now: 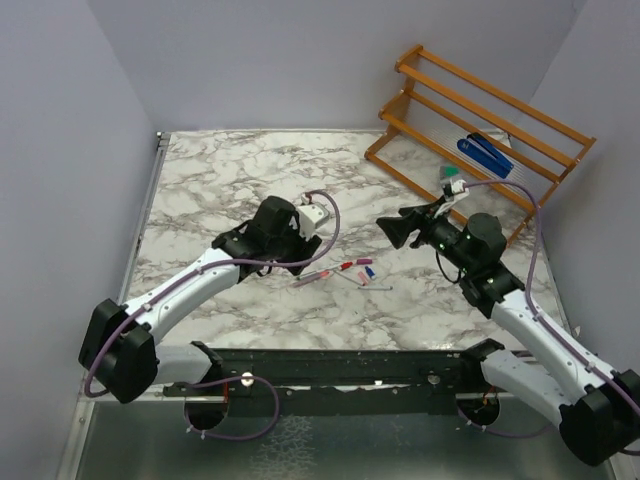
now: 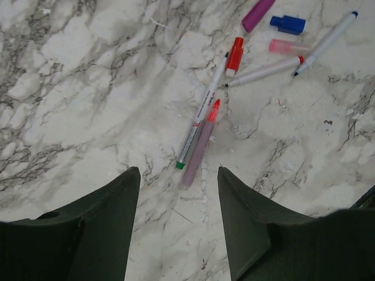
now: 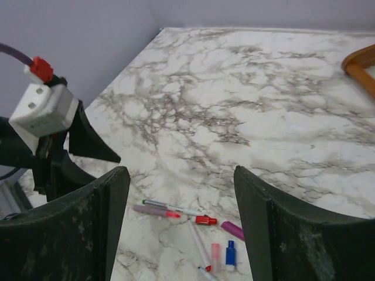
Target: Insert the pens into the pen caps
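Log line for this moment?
left fingers open near pens | right fingers open, empty | caps loose on table

Pens [image 2: 202,120] lie flat near loose caps [image 2: 288,24] (pink, blue).

Left arm [image 1: 190,285] and right arm [image 1: 535,335]: pale lilac-white links, bulky black joints, purple cables [image 3: 13,54]. Just above the left gripper [image 2: 179,222] is a white block [image 3: 42,108] with a red plug [image 3: 42,68].

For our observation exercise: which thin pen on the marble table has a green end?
The white printed pen beside the translucent pink pen; no other pen shows green.
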{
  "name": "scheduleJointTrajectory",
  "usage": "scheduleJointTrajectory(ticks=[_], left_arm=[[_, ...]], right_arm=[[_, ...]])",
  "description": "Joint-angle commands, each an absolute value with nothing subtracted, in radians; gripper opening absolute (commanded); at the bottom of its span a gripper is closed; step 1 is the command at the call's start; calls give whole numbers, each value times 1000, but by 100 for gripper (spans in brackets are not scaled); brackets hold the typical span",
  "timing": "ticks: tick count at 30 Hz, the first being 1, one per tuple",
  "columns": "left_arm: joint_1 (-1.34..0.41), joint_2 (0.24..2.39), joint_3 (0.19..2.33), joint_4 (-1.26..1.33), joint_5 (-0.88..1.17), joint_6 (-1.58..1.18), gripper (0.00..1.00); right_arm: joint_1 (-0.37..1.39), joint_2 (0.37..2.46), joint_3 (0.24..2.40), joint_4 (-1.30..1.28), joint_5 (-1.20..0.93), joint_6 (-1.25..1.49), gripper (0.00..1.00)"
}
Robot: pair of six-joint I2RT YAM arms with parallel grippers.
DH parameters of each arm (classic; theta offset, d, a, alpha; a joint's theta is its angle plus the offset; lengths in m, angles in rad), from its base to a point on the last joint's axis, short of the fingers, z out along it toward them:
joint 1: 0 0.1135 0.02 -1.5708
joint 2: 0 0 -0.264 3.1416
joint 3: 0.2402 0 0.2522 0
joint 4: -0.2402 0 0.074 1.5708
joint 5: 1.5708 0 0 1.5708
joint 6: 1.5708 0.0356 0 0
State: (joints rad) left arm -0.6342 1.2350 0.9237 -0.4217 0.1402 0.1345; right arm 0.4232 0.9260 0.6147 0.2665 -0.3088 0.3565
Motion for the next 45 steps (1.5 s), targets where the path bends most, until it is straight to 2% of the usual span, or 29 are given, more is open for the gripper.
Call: scheduleJointTrajectory(ticks=[1,7,9,11,15,21,27,31,32,45], left_arm=[[-696,1337,914,-449,155,167,54],[-737,1455,932,-456,116,156,40],[-750,1486,934,-457,89,146,39],[-760,1508,936,-456,56,138,40],[-768,1526,938,-446,7,136,49],[-769,1529,921,-428,8,150,51],[-769,1545,913,-429,8,148,40],[-769,1535,904,-430,19,137,23],[-769,1534,901,-430,23,134,21],[-769,1594,917,-437,14,128,18]], right_arm=[[418,849,556,200,-125,316,79],[419,806,527,192,-110,314,84],[418,797,521,192,-105,309,85],[419,798,516,196,-106,308,87],[418,826,505,202,-122,313,90],[419,849,488,191,-130,312,92],[417,860,493,200,-126,307,92],[419,864,492,201,-124,307,92],[418,866,491,201,-126,307,92],[418,868,491,201,-126,305,92]])
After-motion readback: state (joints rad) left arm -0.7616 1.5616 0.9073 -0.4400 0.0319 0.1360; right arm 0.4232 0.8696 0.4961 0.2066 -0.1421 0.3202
